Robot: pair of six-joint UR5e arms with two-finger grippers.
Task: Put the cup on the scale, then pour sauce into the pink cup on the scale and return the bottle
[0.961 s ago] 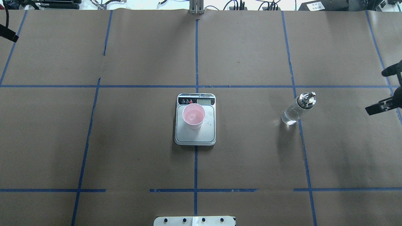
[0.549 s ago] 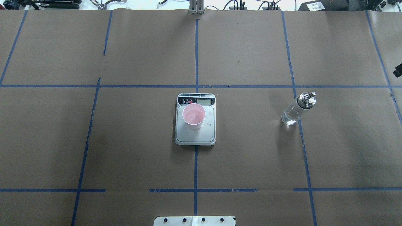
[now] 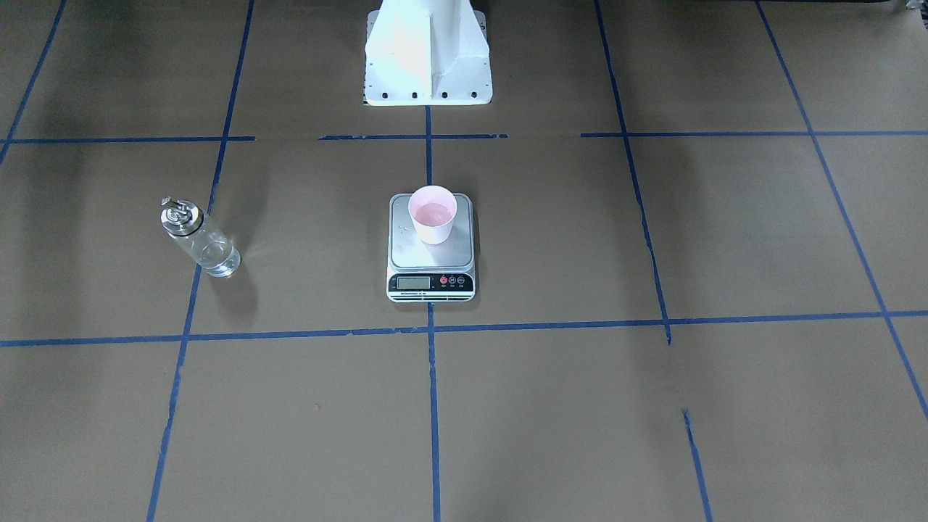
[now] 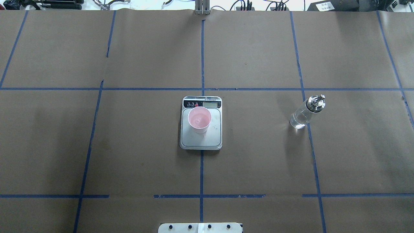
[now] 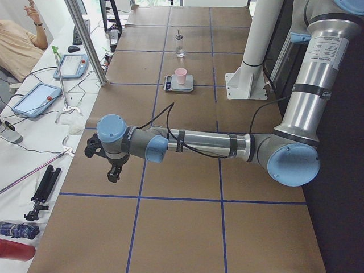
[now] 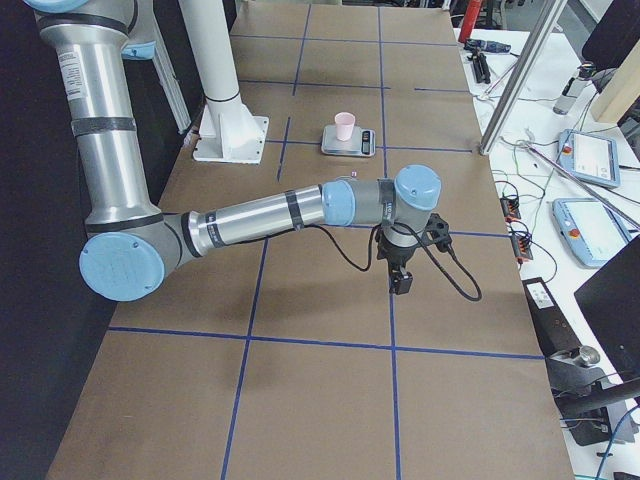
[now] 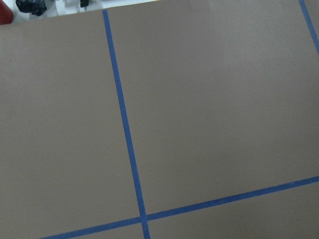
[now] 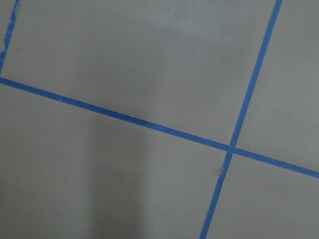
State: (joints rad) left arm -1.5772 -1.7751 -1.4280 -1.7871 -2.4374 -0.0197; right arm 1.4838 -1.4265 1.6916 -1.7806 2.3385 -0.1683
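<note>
The pale pink cup (image 4: 199,119) stands upright on the silver-grey scale (image 4: 201,139) at the table's middle, toward the display end of the plate; it also shows in the front-facing view (image 3: 433,214). The clear glass bottle (image 4: 305,112) with a metal spout stands upright alone on the paper to the scale's right, with clear sauce in its lower part. Whether the cup holds liquid I cannot tell. My left gripper (image 5: 114,170) and my right gripper (image 6: 400,283) hang over the table's far ends. They show only in the side views, and both are open.
Brown paper with blue tape lines (image 4: 201,58) covers the table. The robot's white base (image 3: 428,54) stands behind the scale. A few small drops lie on the scale plate (image 4: 215,128) beside the cup. Tablets and cables lie on benches past the table edge (image 5: 34,99).
Both grippers have drawn outward and left the overhead view: the left tip at the left edge went first, then the right one at the right edge. Cup, scale and bottle have not moved.
</note>
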